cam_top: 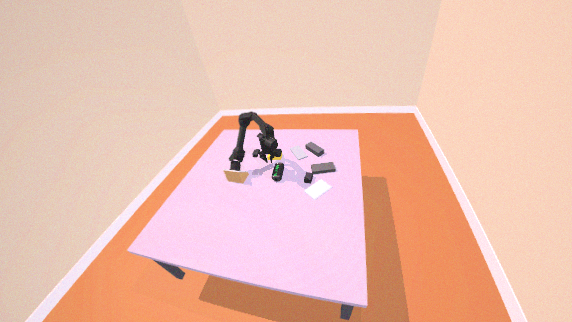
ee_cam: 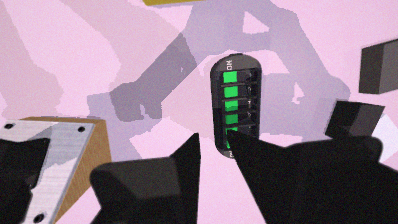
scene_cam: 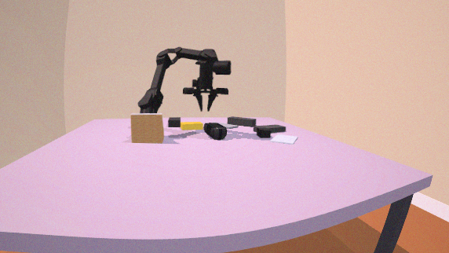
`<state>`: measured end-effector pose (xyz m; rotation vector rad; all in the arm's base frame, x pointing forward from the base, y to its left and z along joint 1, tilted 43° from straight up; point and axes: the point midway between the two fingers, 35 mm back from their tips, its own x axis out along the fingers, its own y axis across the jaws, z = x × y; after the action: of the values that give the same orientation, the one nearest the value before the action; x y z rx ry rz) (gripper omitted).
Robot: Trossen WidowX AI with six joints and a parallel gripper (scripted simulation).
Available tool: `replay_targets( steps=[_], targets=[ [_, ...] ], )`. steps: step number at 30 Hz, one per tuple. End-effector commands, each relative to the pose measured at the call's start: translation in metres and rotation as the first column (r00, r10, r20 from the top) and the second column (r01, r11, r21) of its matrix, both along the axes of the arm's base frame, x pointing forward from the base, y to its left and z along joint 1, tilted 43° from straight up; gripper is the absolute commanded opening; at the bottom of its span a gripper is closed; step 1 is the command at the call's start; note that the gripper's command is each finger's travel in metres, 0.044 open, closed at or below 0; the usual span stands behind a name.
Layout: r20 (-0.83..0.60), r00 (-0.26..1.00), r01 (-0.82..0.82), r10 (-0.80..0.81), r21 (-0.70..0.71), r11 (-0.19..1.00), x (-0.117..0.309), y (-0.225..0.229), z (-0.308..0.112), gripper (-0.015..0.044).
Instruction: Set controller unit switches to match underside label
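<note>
The dark controller unit lies on the bench, switches up. In the wrist view a column of green switch ends runs down its left side, beside ON lettering; dark ends are on the right. The exact tilt of each rocker is hard to tell, and the right finger hides part of the lowest ones. The underside label is hidden. My gripper hangs above the bench, pointing down, fingers apart with nothing between them. In the wrist view the right fingertip overlaps the unit's lower end; the exterior view shows the fingertips well above it.
A yellow block and a black block lie behind the unit. A small black block, two grey bars, a pale plate and a white plate lie right. The arm's wooden base stands left.
</note>
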<state>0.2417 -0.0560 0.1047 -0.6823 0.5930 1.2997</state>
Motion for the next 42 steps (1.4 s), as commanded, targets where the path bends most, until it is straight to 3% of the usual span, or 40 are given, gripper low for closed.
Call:
replay_targets(
  steps=[1,12,29,31,42],
  targets=[
    [0.004,1.0,-0.002,0.002,-0.005,1.0,0.001,-0.001,0.001,0.0],
    [0.004,1.0,-0.002,0.002,-0.005,1.0,0.001,-0.001,0.001,0.0],
    [0.001,1.0,0.0,0.0,-0.002,1.0,0.0,-0.001,0.0,0.044],
    [0.001,1.0,0.0,0.0,-0.002,1.0,0.0,-0.001,0.0,0.044],
    [0.213,0.958,0.194,-0.192,0.012,0.981,-0.006,-0.003,-0.072,0.0151]
  ],
)
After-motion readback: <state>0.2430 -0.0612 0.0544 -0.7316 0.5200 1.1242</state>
